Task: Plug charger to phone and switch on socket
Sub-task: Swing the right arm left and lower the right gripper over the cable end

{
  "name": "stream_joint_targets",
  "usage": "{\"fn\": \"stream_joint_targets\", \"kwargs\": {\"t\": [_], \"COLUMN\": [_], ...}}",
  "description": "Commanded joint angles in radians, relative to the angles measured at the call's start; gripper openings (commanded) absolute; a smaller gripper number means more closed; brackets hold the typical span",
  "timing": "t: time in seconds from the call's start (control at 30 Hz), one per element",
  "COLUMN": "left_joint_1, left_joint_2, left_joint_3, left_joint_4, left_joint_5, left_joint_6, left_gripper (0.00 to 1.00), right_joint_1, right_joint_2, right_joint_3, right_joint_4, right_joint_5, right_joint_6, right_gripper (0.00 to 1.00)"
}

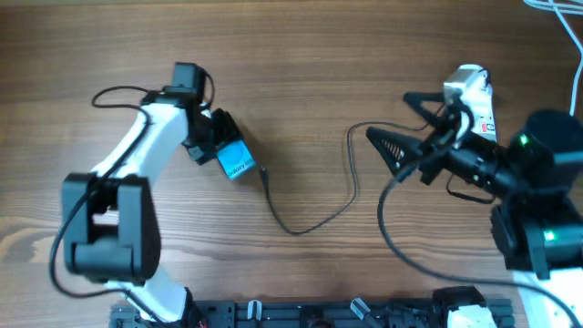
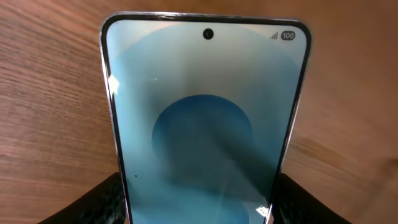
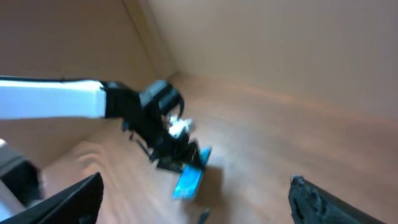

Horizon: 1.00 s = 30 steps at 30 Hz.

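The phone (image 2: 199, 112), reading "100", is gripped by left tool (image 2: 199, 202); right tool (image 1: 386, 115) open.

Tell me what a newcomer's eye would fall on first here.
A teal-screened smartphone stands out left of centre, gripped in the left tool. A thin black cable snakes across the middle of the wooden table, and the right tool gapes open near a white power strip on the right.
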Motion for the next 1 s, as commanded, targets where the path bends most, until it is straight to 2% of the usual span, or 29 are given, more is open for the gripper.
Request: {"fn": "stream_joint_targets", "kwargs": {"t": [0.0,0.1,0.23,0.4,0.53,0.6,0.73,0.8,0.97], "left_joint_1": [0.066,0.103,0.135,0.157,0.157,0.157,0.157,0.157,0.157], "left_joint_2": [-0.085,-0.09,-0.09,-0.09,-0.09,-0.09,-0.09,-0.09,-0.09], "left_joint_3": [0.031,0.031,0.031,0.03,0.03,0.03,0.03,0.03,0.03], "left_joint_4": [0.0,0.0,0.004,0.003,0.003,0.003,0.003,0.003,0.003], "left_joint_5": [0.162,0.201,0.199,0.172,0.04,0.01,0.007,0.007,0.007], "left_joint_6": [0.052,0.052,0.079,0.079,0.079,0.079,0.079,0.079,0.079], "left_gripper": [0.65,0.65,0.65,0.66,0.67,0.67,0.67,0.67,0.67], "right_joint_1": [0.002,0.005,0.061,0.29,0.47,0.547,0.644,0.685,0.775], "right_joint_2": [0.072,0.158,0.28,0.463,0.604,0.682,0.782,0.817,0.868], "right_joint_3": [0.016,0.016,0.016,0.016,0.016,0.016,0.016,0.016,0.016], "right_joint_4": [-0.024,-0.023,-0.029,-0.049,-0.013,0.018,0.087,0.123,0.219], "right_joint_5": [-0.094,-0.133,-0.123,0.212,0.381,0.475,0.54,0.608,0.835], "right_joint_6": [0.104,0.212,0.211,0.248,0.264,0.304,0.317,0.341,0.339], "right_gripper": [0.99,0.99,0.79,0.59,0.56,0.51,0.41,0.33,0.29]}}
